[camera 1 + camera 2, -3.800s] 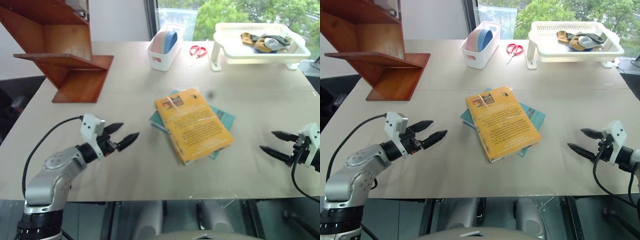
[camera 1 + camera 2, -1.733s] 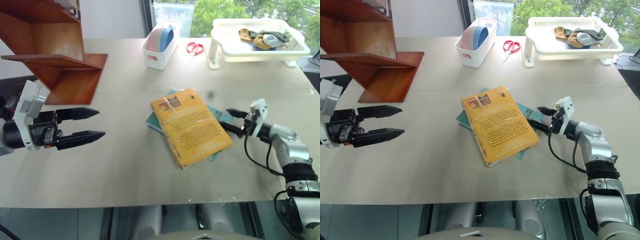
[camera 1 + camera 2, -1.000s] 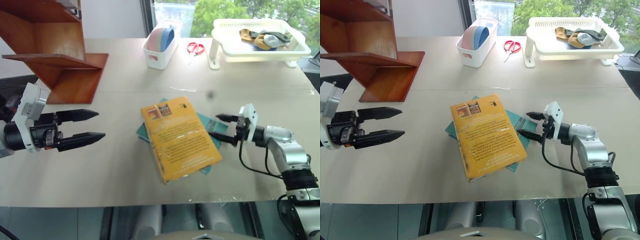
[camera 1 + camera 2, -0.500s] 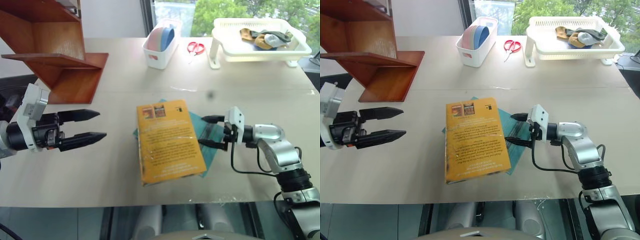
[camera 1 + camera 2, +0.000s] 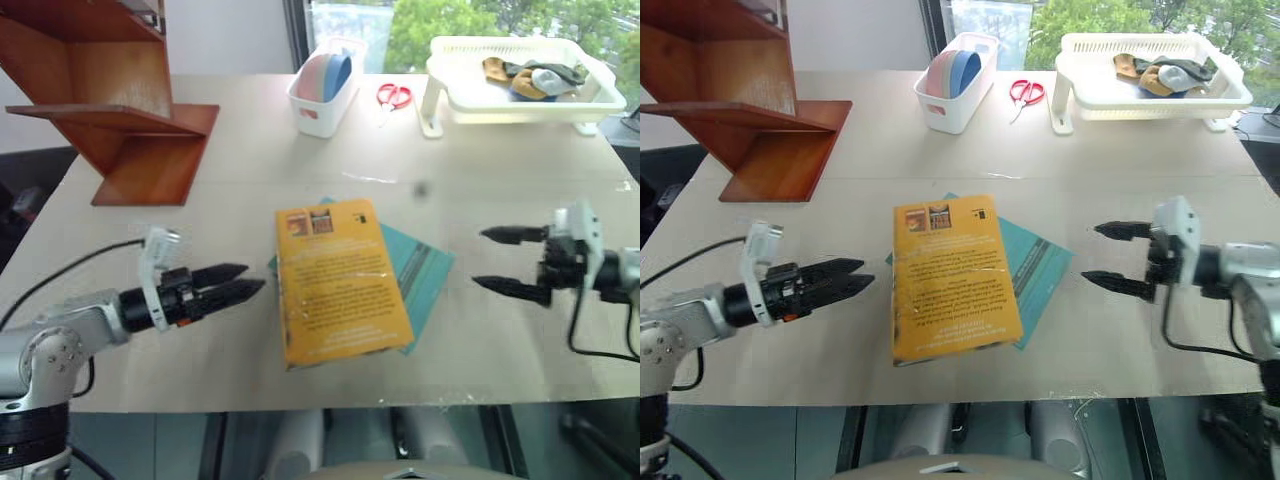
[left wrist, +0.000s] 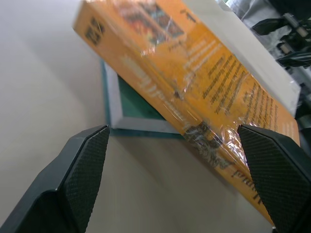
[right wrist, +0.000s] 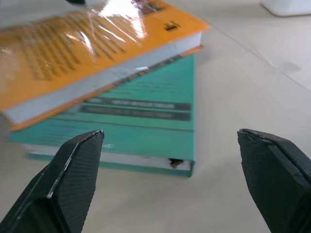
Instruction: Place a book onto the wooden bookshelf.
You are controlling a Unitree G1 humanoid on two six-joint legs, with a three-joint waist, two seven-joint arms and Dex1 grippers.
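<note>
I see bare desk (image 5: 250,150) on every side of the book (image 5: 340,280): a wide open strip between it and the wooden bookshelf (image 5: 110,95) at the far left corner, and clear surface toward the near edge, where the book's near end lies close to the rim. My left end effector (image 5: 235,282) hovers just off the book's left long edge, fingers spread wide and holding nothing; in the left wrist view the book's spine sits between the two black fingers (image 6: 82,170) without touching them. My right end effector (image 5: 505,262) hangs well to the right of the stack, also wide open and empty, with free desk between it and the teal book (image 5: 425,275).

At the far edge, a white bin (image 5: 322,105) holds pink and blue round pieces standing on edge; red scissors (image 5: 395,97) lie beside it. The white plastic basket (image 5: 445,85) at the far right holds crumpled cloth items.

The book is thick and orange-yellow, with a glossy, reflective cover, dark small print and small pictures at its far end. It lies flat atop the thinner teal book, crossing it at an angle, mid-desk.
</note>
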